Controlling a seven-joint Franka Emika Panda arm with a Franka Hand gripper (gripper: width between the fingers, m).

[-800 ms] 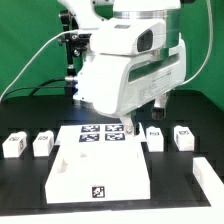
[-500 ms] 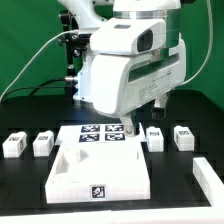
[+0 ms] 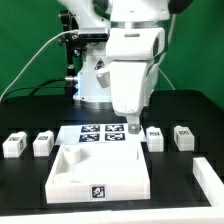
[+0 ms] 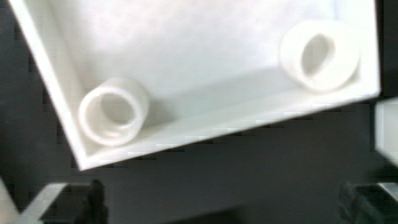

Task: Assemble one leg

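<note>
The large white square panel (image 3: 100,172) lies at the front of the table; in the wrist view its edge (image 4: 196,60) shows two round corner sockets. Several small white legs with tags lie flat: two at the exterior view's left (image 3: 12,144) (image 3: 42,143) and two at its right (image 3: 154,138) (image 3: 183,136). My gripper (image 3: 135,128) hangs just behind the panel's far right corner, beside the nearer right leg. In the wrist view the gripper (image 4: 222,205) is open and empty, with its fingers (image 4: 71,200) wide apart over the dark table. Part of a leg shows at the wrist view's right edge.
The marker board (image 3: 98,135) lies flat just behind the panel. Another white part (image 3: 208,176) sits at the front right edge of the exterior view. The robot base and cables (image 3: 75,60) stand at the back, before a green backdrop.
The hand has turned about its vertical axis, so it looks narrower in the exterior view, and its tip has shifted slightly left, away from the near right leg. The parts have not moved.
</note>
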